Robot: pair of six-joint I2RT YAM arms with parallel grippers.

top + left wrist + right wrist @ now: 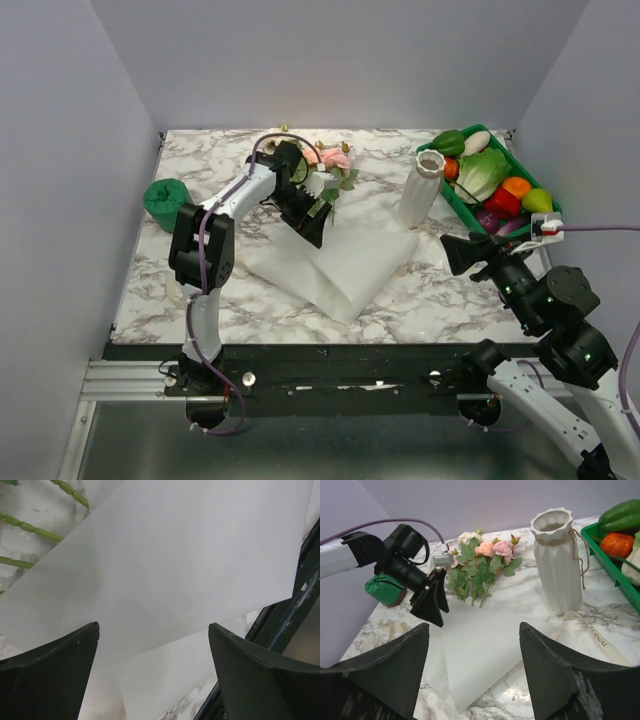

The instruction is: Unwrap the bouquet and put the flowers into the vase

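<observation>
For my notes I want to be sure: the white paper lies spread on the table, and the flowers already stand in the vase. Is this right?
Not quite. The white paper does lie spread out, but the flowers lie on the table beside the vase, which stands empty. The right wrist view shows this.

Marble-patterned table (pixel 250 300): a white paper sheet (pixel 345 265) is spread flat near the centre. The flowers (pixel 335 165) are laid just beyond its far edge. The vase (pixel 422 188) is stood upright to the right, with a cream ribbon (pixel 600 640) at its foot. A green tray (pixel 619 580) is set along the right edge and a green bundle (pixel 165 197) at the far left.
</observation>
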